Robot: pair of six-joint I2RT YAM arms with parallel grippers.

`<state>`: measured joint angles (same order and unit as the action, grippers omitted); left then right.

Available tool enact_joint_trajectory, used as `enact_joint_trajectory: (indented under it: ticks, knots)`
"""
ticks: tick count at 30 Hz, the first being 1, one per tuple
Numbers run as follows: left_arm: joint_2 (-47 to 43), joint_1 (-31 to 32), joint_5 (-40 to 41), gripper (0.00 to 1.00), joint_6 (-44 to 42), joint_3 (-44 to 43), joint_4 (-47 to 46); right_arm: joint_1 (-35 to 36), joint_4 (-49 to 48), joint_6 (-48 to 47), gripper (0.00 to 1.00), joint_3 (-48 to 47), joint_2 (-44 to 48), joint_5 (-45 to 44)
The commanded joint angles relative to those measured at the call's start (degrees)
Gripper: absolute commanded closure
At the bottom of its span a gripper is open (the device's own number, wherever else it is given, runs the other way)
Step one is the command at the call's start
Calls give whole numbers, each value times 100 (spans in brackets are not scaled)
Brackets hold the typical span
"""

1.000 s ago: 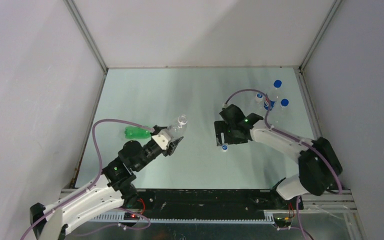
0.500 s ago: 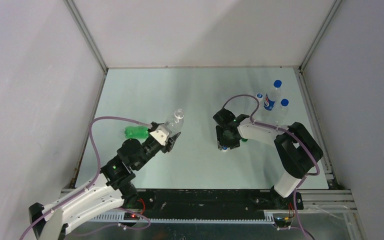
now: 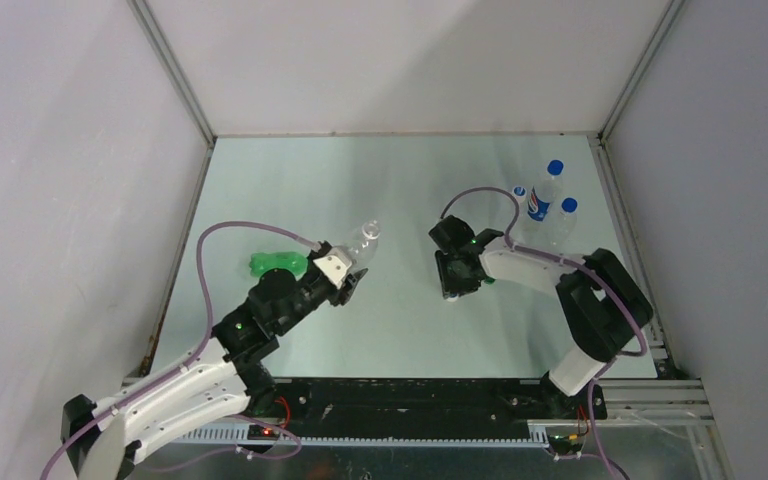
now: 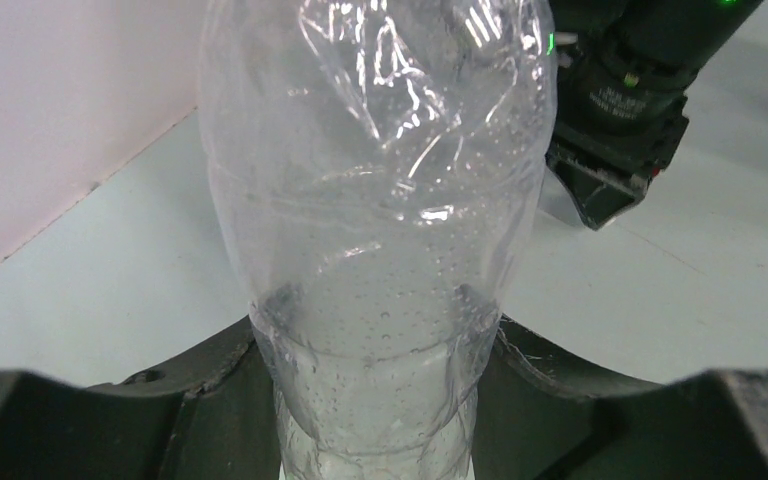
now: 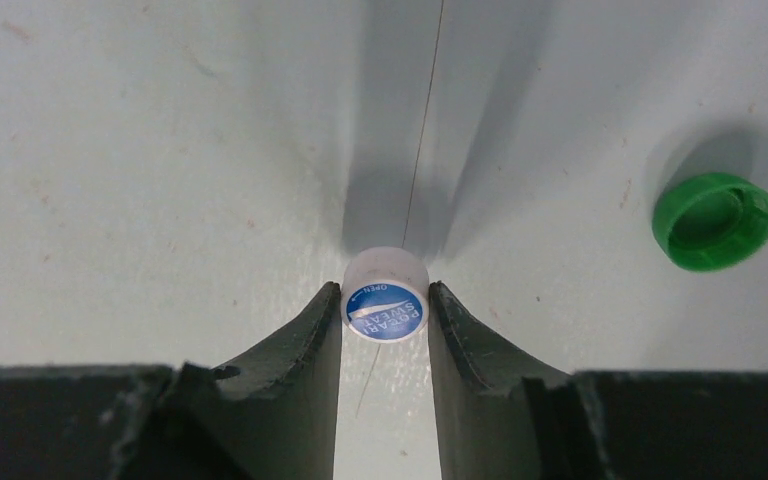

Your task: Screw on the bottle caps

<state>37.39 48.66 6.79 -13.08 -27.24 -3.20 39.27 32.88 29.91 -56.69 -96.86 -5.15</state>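
From above, we see the table walled on its left, far and right sides; its far half lies bare but for the blue-capped bottles at the right, and open surface separates the two arms; the left gripper is clamped round the base of the clear bottle, which tilts with its open neck toward the far right; the green bottle lies flat just behind it, near the left wall; the blue-capped bottles stand by the right wall; the right gripper points down at mid-table.

On the left wrist, the clear bottle fills the view, pinched between both fingers; the right arm sits beyond it, apart.

On the right wrist, the right gripper is closed on the white cap, both fingers touching its sides, the cap resting on the table; the green cap lies hollow side up to the right, apart.

A second ago the white cap lay uncovered beside the right gripper, which has since come down over it; the left arm has shifted a little, its bottle staying clamped.
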Motion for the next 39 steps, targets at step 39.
enact_joint_trajectory:
  ticks: [39]
  knots:
    - [814,-35,-2869,87,-1504,-1333,2197,67,-781,-4153,100,105,5275,3720]
